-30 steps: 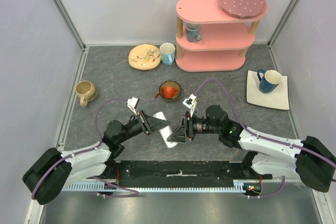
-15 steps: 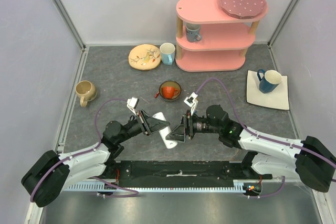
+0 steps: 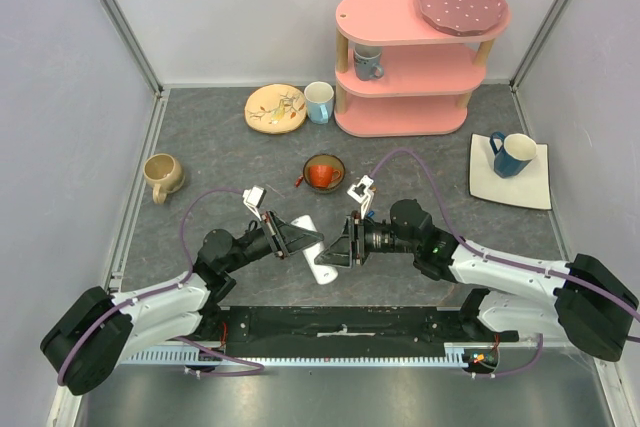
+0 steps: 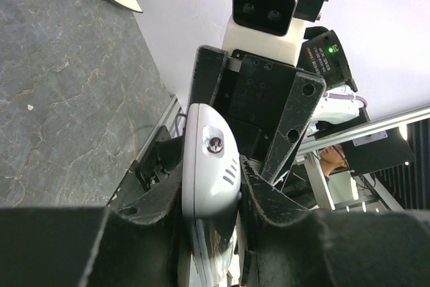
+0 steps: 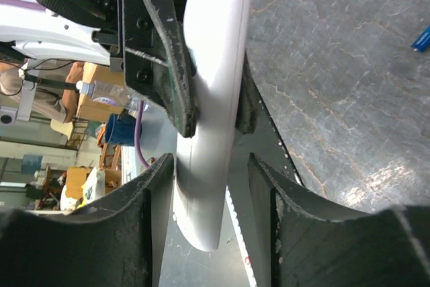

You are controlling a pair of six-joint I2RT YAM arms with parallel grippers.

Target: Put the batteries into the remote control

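Top view: the remote control (image 3: 322, 267) is held at front centre, seemingly off the table (image 3: 200, 147), long axis far-to-near w/ a slight rightward slant. Its far half is clamped by the left gripper (image 3: 298, 237); the near end is flanked by the right gripper (image 3: 338, 252), the nearer one to that end. Left wrist: remote pinched tight betw. the fingers (image 4: 269, 199), rounded end pointed twd the right arm. Right wrist: jaws are stood partly apart astride the near end, gaps seen both sides, nothing gripped.

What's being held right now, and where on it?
The remote: left gripper clamps its broad faces; right gripper straddles the other end, jaws not closed.
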